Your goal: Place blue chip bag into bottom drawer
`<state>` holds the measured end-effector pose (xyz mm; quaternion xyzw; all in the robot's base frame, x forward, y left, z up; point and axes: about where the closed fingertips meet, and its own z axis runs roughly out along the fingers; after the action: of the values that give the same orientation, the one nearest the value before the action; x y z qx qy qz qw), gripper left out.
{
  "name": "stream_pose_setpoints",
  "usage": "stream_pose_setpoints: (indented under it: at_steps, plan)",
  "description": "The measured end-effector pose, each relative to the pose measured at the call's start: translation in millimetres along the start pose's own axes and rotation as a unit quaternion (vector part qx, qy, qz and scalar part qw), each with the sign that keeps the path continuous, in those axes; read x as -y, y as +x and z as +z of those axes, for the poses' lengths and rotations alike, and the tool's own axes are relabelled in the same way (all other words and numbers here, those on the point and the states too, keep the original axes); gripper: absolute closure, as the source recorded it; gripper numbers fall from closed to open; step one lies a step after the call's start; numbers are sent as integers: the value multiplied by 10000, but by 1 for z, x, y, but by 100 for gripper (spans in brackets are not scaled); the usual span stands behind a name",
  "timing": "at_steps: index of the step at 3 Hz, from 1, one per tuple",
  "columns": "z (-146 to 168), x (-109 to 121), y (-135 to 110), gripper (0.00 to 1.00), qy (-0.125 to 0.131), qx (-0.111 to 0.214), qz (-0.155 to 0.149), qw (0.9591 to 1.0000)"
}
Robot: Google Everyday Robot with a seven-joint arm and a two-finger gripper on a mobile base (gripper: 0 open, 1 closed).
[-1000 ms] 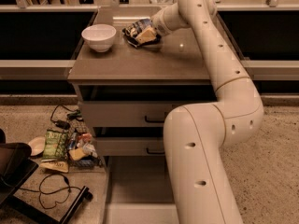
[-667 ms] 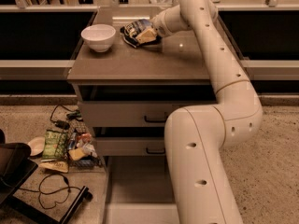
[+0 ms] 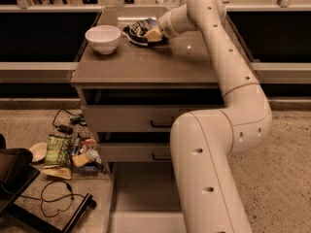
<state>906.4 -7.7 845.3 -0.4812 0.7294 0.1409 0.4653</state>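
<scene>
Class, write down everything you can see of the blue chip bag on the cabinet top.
The blue chip bag is small, dark and crinkled, foil-like, with pale markings. It lies near the back of the cabinet top, right of the white bowl and apart from it. The end effector is at its right end, hiding part of it.

A single high camera looks steeply down and forward along the robot's arm point(image 3: 228, 81) toward a cabinet point(image 3: 146, 64). The gripper point(image 3: 152, 33) is far from the lens, at the blue chip bag point(image 3: 137, 29). The open bottom drawer point(image 3: 141, 188) lies well below the gripper, nearest the camera.
</scene>
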Motion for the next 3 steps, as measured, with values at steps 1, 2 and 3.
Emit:
stream_pose_setpoints:
  at_steps: [1, 2, 3]
  plan:
    - [-6, -2, -6, 100, -30, 27, 16, 10000]
    - [-50, 1, -34, 100, 54, -67, -114, 9999]
    - [-126, 1, -65, 100, 214, -290, -157, 9992]
